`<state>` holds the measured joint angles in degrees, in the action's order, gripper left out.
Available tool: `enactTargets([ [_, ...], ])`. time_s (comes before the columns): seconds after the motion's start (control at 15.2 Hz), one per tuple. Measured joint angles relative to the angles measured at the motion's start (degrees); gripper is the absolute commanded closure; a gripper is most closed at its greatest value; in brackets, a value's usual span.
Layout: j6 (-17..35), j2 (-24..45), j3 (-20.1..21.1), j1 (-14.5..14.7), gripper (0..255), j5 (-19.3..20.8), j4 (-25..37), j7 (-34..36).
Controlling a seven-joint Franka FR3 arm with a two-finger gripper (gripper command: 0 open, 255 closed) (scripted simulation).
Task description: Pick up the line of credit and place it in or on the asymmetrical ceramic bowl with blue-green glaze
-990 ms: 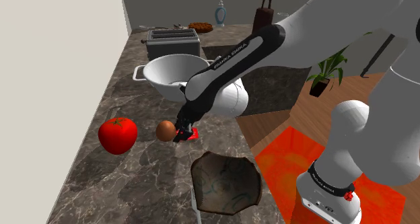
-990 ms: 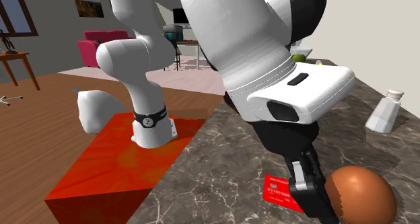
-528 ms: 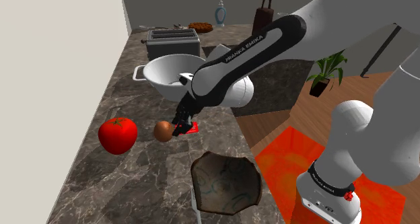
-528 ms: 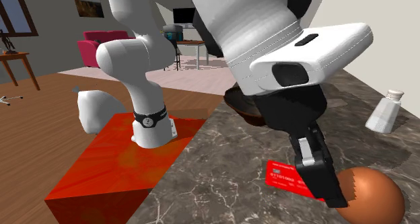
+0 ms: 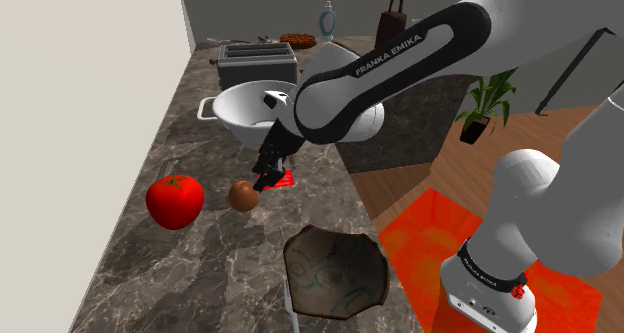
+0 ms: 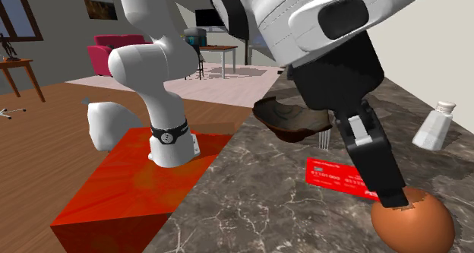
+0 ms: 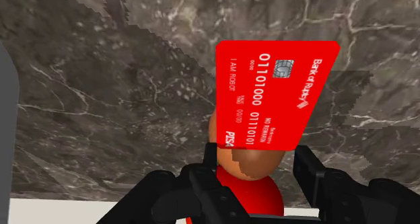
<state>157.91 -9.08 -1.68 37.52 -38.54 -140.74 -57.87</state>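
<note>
Red credit card with white print and a small chip is clasped at one short end by the all-black two-finger hand. The hand's fingers are closed on the card from either side, a card's width apart, and hold it above the surface, roughly midway along the edge on the stand's side.

The white arm with dark joints reaches out over the dark veined marble surface from its orange-red box stand.

A white two-handled colander stands beyond the hand, towards the surface's far end. A grey toaster stands behind the colander.

The wavy-rimmed, lopsided bowl, brown outside with faint blue-green lines inside, sits by the surface's stand-side edge. It is nearer the shoulder camera than the card and apart from it.

A glossy red tomato rests towards the wall-side edge.

A white salt shaker stands near the wall-side edge, in the second exterior view.

A small brown egg lies on the surface between the tomato and the hand. It is just below the fingertips, and whether one of them touches it cannot be told.
</note>
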Motion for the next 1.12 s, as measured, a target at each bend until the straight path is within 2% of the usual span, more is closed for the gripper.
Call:
enactTargets([
  [0.73,-7.3,-4.8,1.0,-2.7,255,7.8,3.1,7.6],
  [1.12,-6.6,-13.9,5.8,-2.0,255,9.6,-5.0,14.5],
])
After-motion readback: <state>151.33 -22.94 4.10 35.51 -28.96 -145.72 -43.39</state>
